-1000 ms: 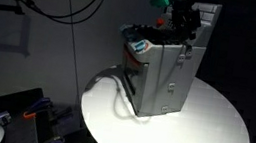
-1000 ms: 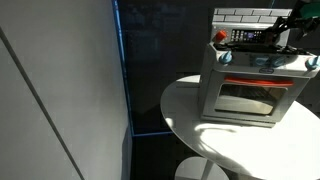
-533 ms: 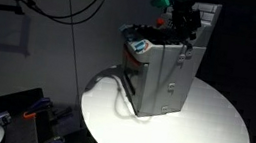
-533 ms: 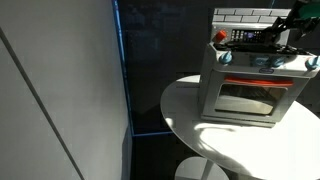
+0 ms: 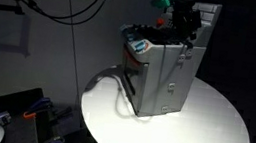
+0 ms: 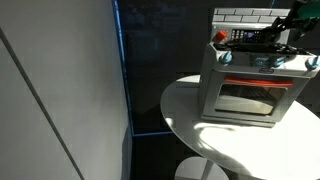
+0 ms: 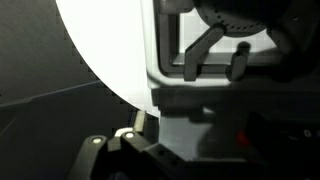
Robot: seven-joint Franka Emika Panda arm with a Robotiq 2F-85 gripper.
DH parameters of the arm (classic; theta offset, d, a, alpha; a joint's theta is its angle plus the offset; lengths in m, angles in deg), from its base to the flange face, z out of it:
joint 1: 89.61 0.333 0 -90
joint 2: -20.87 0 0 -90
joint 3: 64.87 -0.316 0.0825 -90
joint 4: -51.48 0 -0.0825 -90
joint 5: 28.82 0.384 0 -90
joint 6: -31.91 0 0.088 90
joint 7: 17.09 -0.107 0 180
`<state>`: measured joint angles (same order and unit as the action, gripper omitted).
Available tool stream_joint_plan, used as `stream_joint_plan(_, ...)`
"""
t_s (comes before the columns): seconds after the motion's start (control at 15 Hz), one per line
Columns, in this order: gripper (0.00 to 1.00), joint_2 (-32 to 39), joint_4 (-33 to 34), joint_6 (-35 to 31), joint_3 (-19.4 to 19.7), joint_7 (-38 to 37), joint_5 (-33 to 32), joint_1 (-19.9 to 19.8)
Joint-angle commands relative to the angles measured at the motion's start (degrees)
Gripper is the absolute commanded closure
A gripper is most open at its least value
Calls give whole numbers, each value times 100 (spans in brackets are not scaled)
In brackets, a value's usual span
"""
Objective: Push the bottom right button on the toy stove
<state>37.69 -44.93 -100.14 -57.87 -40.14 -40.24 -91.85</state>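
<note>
Toy stove sits on the round white counter, toward the back edge in an exterior view; grey box, upright. Side panel w/ small brackets faces the camera there. In an exterior view the toy stove shows its front: oven door w/ glass window; a red knob sits at the left of the raised panel behind the stovetop. White tiled back wall rises behind the dark stovetop, also seen at. The task button itself is too small and dark to pick out.

Hand is low over the stovetop, close to the back wall; contact w/ the stove can't be judged. Same hand is above the right part of the top in an exterior view. A green part shows on the arm just above it. Open or closed: can't tell, too dark and small in both exterior views.

Wrist view is blurry: grey stove body, a dark burner at the top edge, two dark bars in front of it, and the bright counter beyond.

A cable's curved shadow lies on the counter beside the stove. Black cables hang behind.
</note>
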Motion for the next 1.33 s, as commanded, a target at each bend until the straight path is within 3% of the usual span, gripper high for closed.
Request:
stream_joint_plan(0.0, 0, 155, 245, -34, 79, -86, -8, 45)
stream_joint_plan(0.87, 0, 224, 253, -261, 147, -111, -76, 51)
stream_joint_plan(1.27, 0, -10, 93, 19, 62, 72, 72, 52)
